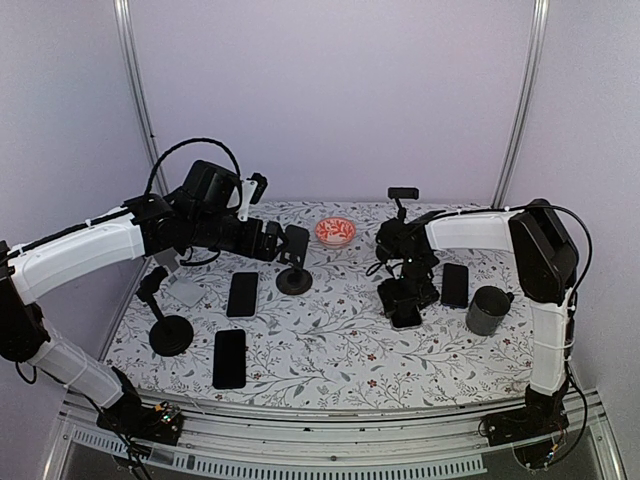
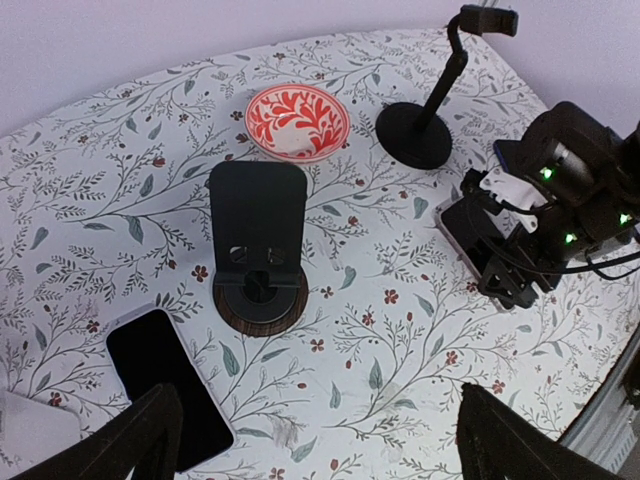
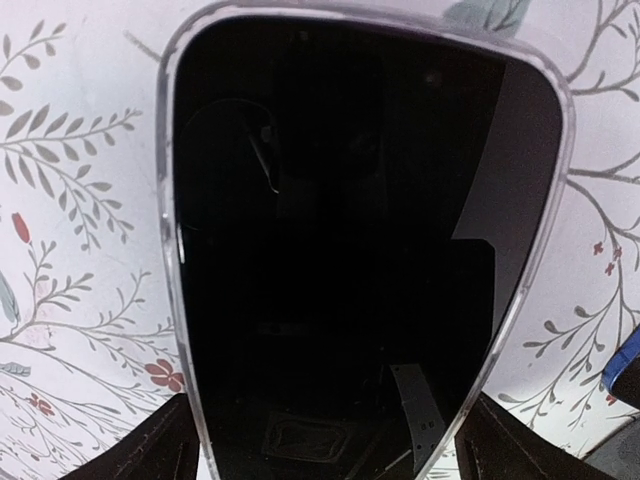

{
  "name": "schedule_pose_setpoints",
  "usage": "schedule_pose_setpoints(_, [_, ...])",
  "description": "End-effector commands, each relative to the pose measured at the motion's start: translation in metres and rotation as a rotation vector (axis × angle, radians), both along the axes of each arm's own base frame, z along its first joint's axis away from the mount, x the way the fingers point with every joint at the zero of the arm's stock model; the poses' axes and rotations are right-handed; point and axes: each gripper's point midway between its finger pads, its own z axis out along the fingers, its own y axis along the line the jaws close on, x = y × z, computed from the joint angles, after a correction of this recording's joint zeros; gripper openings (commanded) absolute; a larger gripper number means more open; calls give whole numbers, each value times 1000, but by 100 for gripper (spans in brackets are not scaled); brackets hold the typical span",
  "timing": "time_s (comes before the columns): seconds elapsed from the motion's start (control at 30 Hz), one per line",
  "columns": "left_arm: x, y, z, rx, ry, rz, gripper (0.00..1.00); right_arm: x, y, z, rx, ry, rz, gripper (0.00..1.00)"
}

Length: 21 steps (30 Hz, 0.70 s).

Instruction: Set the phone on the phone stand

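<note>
phone (image 3: 350, 250) bottom cut off, mostly hidden under right tool (image 1: 405, 302)

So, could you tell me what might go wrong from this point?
The silver-rimmed phone lies flat, so the right end effector straddling it could slip off its edges. The left end effector hovers by the phone stand and might crowd the placement. The grey mug beside the right arm could get knocked.
</note>
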Motion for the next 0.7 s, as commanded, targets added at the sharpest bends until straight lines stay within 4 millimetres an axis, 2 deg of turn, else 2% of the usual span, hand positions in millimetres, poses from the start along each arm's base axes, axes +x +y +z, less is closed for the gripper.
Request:
schedule_pose_setpoints(0.0, [3,1,2,-1,-1,6,96,-17,-7,-19,4,76,-23,91])
schedule_pose_setpoints(0.07, [3,1,2,-1,1,4,96,-19,-7,-21,10,84,-27,93])
schedule_pose_setpoints(0.13, [3,0,2,-3,1,2,96,-22,-6,-24,21,95,-27,90])
schedule_pose_setpoints(0.3, [2,-1,-1,-4,13,4,96,-28,-4,-27,54,98,-20,75])
schedule_pose_setpoints(0.43, [0,-1,-4,-13,27,8,96,-22,-4,-15,72,41,-26,64])
schedule_pose_setpoints(0.53, [0,-3,-4,-63,62,15,98,-18,0,-2,98,-10,-26,59])
schedule_pose_setpoints(0.67, [5,-10,2,-191,116,20,97,-16,16,16,124,-89,19,54])
